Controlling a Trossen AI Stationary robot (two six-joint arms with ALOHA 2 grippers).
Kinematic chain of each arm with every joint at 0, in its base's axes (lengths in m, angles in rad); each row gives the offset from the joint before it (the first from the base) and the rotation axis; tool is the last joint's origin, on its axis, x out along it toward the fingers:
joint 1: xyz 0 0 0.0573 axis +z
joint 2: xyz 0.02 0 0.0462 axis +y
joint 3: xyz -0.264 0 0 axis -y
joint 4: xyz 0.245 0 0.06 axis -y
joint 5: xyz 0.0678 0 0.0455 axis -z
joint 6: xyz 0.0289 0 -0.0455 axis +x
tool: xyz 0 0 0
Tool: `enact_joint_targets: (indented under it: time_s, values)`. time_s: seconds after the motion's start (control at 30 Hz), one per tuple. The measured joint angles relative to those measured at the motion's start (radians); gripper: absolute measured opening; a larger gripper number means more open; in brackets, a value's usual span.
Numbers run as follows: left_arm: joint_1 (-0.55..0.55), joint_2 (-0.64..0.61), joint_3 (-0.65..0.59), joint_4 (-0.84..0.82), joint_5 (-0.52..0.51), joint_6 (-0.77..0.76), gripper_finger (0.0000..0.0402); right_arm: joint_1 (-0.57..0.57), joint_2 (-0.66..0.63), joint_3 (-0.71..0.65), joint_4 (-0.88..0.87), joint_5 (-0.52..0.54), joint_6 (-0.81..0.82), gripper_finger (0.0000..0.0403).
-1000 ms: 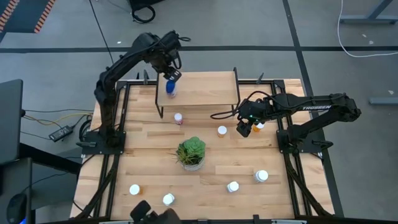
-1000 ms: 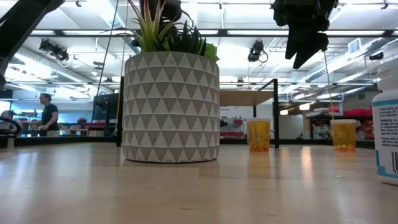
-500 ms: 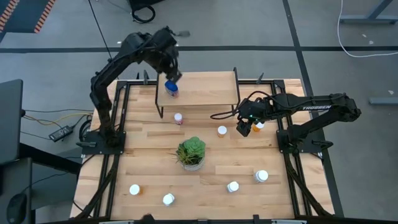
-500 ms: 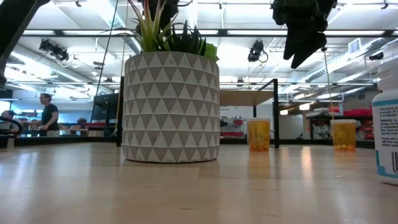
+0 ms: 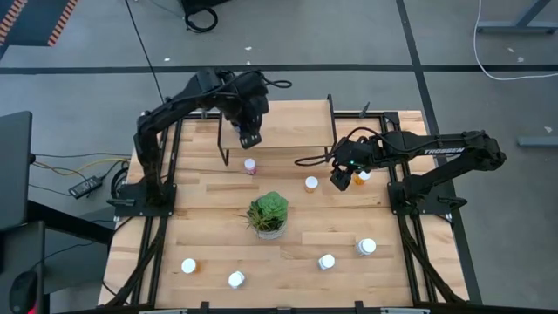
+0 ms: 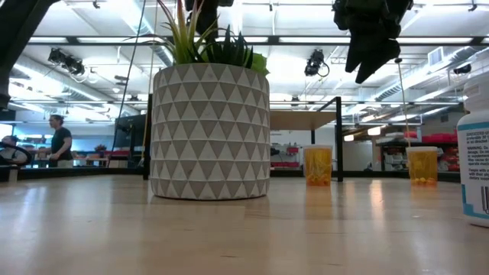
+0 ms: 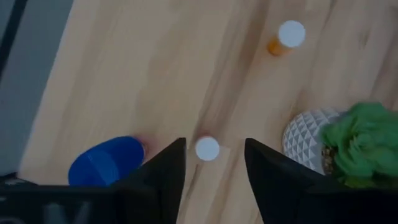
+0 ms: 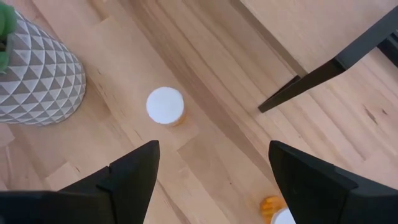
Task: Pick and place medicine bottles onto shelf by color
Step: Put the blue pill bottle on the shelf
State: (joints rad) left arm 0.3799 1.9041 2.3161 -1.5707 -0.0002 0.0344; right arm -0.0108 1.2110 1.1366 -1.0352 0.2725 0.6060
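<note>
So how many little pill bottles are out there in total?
8. A blue bottle on the shelf beneath the left fingers; a pinkish one beside the shelf; two by the right fingers; four beyond the plant near the table edge. Others may be hidden.

Bright, even overhead lighting with soft shadows; the left wrist view is blurred.

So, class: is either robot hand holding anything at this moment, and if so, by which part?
Nothing is held. The left hand is open above the shelf, beside the blue bottle; the right hand is open and empty above the table.
</note>
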Motion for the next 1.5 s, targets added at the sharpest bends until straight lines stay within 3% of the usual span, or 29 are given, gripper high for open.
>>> enact_joint_targets:
  time_s: [0.33, 0.6, 0.77, 0.9, 1.13, 1.33, 1.5]
  values:
    - [0.025, 0.044, -0.001, 0.0, -0.023, -0.361, 0.0113, 0.001, 0.0, 0.0, 0.0, -0.009, 0.048, 0.031]
    - [-0.003, 0.038, -0.041, 0.002, -0.026, -0.446, 0.0136, 0.001, 0.0, 0.0, 0.006, -0.009, 0.041, 0.031]
    - [-0.022, -0.067, -0.298, -0.005, -0.025, -0.475, 0.0146, 0.001, 0.0, 0.0, 0.007, -0.006, 0.041, 0.031]
    - [-0.038, -0.15, -0.41, -0.002, -0.033, -0.498, 0.0145, 0.001, 0.0, 0.0, 0.016, 0.015, 0.041, 0.031]
    - [-0.014, -0.175, -0.425, 0.058, -0.071, -0.449, 0.0155, 0.0, 0.0, 0.0, 0.072, 0.026, 0.019, 0.031]
    - [0.002, -0.133, -0.425, 0.096, -0.04, -0.407, 0.015, 0.0, 0.0, 0.0, 0.074, 0.026, 0.019, 0.031]
    - [0.032, -0.08, -0.425, 0.13, -0.073, -0.34, 0.0136, 0.0, 0.0, 0.0, 0.074, 0.026, 0.02, 0.031]
